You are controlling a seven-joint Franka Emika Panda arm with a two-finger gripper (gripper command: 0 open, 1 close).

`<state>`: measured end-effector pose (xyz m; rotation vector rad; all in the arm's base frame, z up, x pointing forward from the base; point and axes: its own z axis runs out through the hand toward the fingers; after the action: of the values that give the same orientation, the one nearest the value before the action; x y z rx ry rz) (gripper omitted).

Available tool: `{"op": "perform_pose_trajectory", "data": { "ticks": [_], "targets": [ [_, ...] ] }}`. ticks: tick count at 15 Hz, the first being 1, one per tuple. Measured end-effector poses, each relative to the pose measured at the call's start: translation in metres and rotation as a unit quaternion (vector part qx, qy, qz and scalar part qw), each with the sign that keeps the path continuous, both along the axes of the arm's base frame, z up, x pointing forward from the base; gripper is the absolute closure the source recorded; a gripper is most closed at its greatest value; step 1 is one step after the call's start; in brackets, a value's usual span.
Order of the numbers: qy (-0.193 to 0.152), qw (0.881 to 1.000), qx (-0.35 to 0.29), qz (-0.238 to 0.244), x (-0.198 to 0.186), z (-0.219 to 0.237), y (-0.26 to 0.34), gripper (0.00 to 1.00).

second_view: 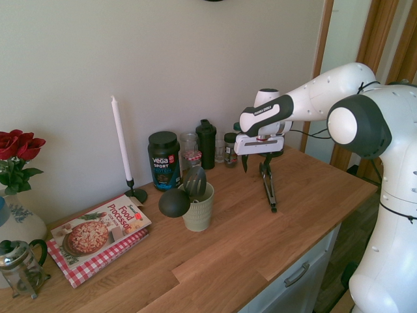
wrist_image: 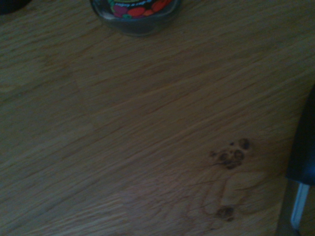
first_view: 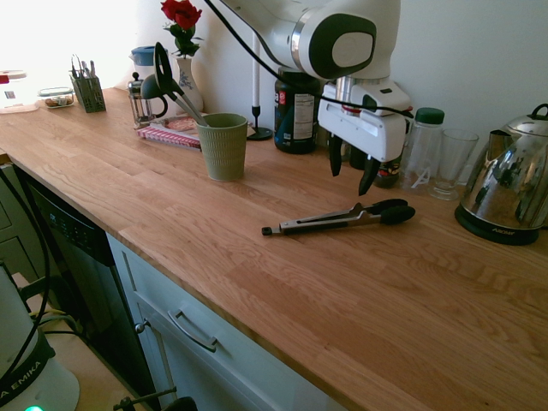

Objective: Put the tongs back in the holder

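The silver-grey tongs lie flat on the wooden counter, black tips toward the kettle and end tab toward the front edge; the second exterior view shows the tongs as well. My gripper hangs open just above and behind their black tips, nothing between its fingers. The sage-green ribbed holder stands upright to the left, with a black ladle and spatula in it; the holder sits well apart from the gripper. In the wrist view, one black tip and a metal arm of the tongs show at the edge.
A chrome kettle, a drinking glass and a green-lidded bottle stand behind the tongs. A dark tub, a candlestick, a cookbook, a French press and a cutlery caddy line the back.
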<state>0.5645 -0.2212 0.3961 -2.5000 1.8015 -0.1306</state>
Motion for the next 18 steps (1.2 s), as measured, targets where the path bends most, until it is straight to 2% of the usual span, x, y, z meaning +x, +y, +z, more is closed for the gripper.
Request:
{"op": "perform_pose_trajectory", "data": {
  "ticks": [4, 5, 9, 18],
  "targets": [
    [0.014, 1.000, 0.004, 0.000, -0.007, -0.021, -0.007, 0.00],
    [0.017, 1.000, 0.004, 0.001, -0.008, -0.028, -0.007, 1.00],
    [0.019, 1.000, 0.008, 0.011, -0.006, -0.046, -0.009, 1.00],
    [0.017, 1.000, 0.011, 0.012, -0.006, -0.053, -0.015, 1.00]
  ]
}}
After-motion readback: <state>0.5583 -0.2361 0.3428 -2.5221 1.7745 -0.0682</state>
